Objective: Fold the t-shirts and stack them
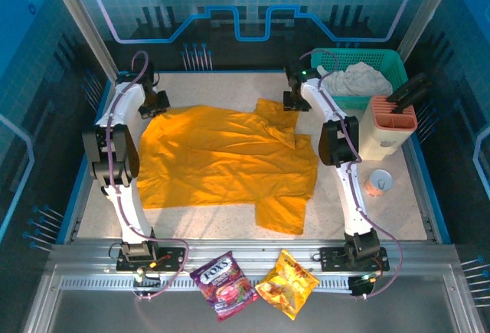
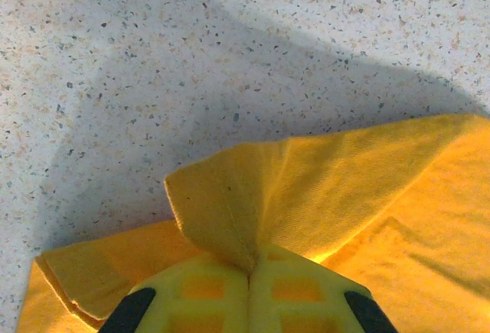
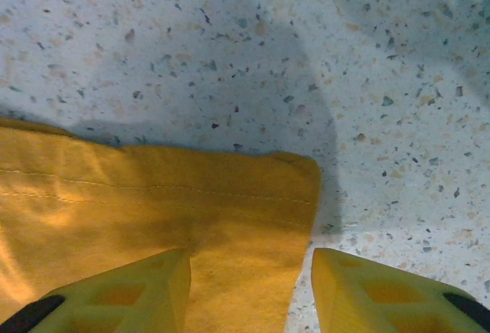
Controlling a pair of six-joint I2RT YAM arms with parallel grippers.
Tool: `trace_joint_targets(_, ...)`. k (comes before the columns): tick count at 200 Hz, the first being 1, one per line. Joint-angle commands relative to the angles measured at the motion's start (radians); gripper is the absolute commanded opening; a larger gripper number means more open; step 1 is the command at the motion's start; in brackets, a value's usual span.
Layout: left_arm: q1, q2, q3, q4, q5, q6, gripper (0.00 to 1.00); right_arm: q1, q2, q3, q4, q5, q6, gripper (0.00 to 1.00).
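Tabletop (image 1: 230, 222), speckled, lies beneath both grippers. Golden-orange t-shirt (image 1: 222, 157) is spread nearly flat on it. It reaches from the left gripper (image 2: 249, 275) across to the right gripper (image 3: 249, 264) and extends nearward from both, toward the arm bases. Green basket (image 1: 387, 61) stands just to the right of the right gripper and holds the whitish-grey t-shirt (image 1: 358, 80), crumpled and well apart from the left gripper.

Left gripper: jaws together, clamped on a raised fold at the shirt's far left corner; the cloth peaks directly ahead of the fingertips (image 2: 207, 291).

Right gripper: jaws apart, nothing held. A stitched corner, apparently the far sleeve, lies below and between the fingers (image 3: 153, 287), one over cloth, the other over bare table.

Step in hand, as judged: securing the two far corners for the first fold of the golden-orange t-shirt; stacking not yet begun. The next move calls for the right gripper to descend and close on its corner. Both grippers must then lift together and carry the far edge nearward evenly, lest the cloth skew.
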Motion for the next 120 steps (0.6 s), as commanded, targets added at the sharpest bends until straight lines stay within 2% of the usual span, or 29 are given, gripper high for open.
trace_joint_targets(1, -0.006, -0.02, -0.01, 0.005, 0.024, 0.012, 0.0, -0.021, 0.012, -0.006, -0.018, 0.019, 0.009, 0.45)
trace_joint_targets(83, -0.011, -0.011, -0.012, 0.015, 0.02, 0.021, 0.0, -0.036, 0.092, 0.043, -0.021, -0.028, 0.01, 0.43)
trace_joint_targets(107, -0.014, -0.006, -0.012, 0.016, 0.017, 0.022, 0.0, -0.038, 0.115, 0.056, -0.026, -0.052, 0.005, 0.37)
trace_joint_targets(120, -0.015, -0.004, -0.01, 0.015, 0.013, 0.024, 0.0, -0.038, 0.123, 0.055, -0.027, -0.063, 0.004, 0.3)
